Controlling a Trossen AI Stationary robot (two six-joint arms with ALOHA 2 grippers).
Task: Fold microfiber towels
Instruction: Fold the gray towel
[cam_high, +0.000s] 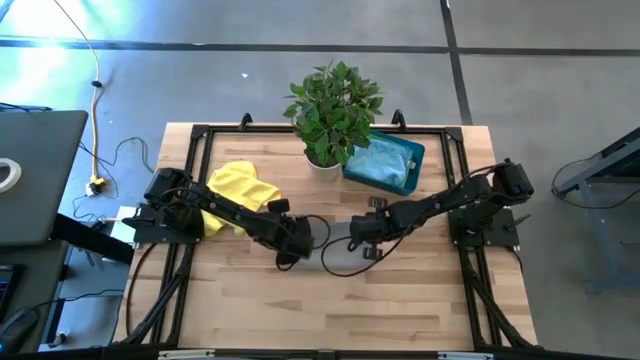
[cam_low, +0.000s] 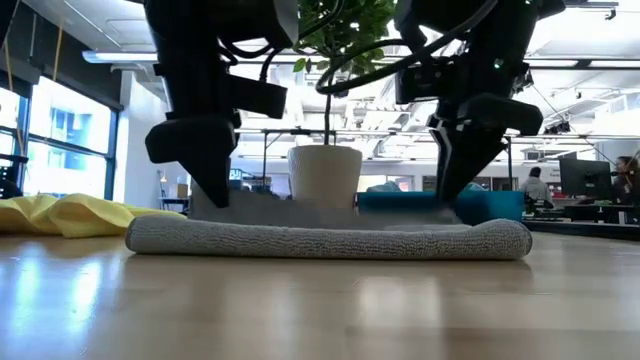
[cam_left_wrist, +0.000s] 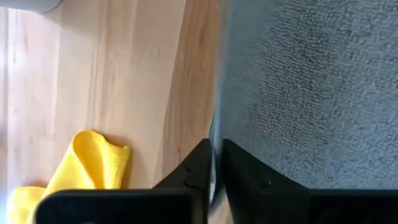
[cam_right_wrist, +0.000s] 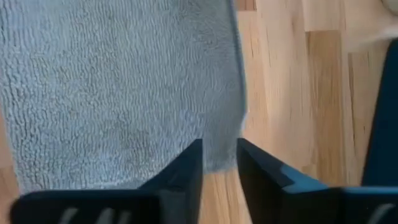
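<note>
A grey microfiber towel (cam_high: 337, 247) lies folded on the wooden table (cam_high: 420, 300), its back part raised between my two grippers; in the low view it is a thick band (cam_low: 330, 238). My left gripper (cam_left_wrist: 215, 168) stands at its left edge, fingers nearly together with the edge between them. At the towel's right end my right gripper (cam_right_wrist: 220, 163) is open, its fingers on either side of a corner (cam_right_wrist: 217, 155) that is up off the wood. A crumpled yellow towel (cam_high: 240, 188) rests on the table at the far left. My left gripper has the grey towel's left edge (cam_left_wrist: 213, 134) in the narrow gap between its two fingers, coming steeply from above. One layer or several, I cannot tell. The towel's far part is lifted off the table, up to the gripper tips.
A potted plant (cam_high: 332, 110) stands at the far middle of the table. Beside it on the right is a teal bin (cam_high: 412, 152) holding a light blue towel (cam_high: 380, 162). Bare wood stretches along the near half of the table.
</note>
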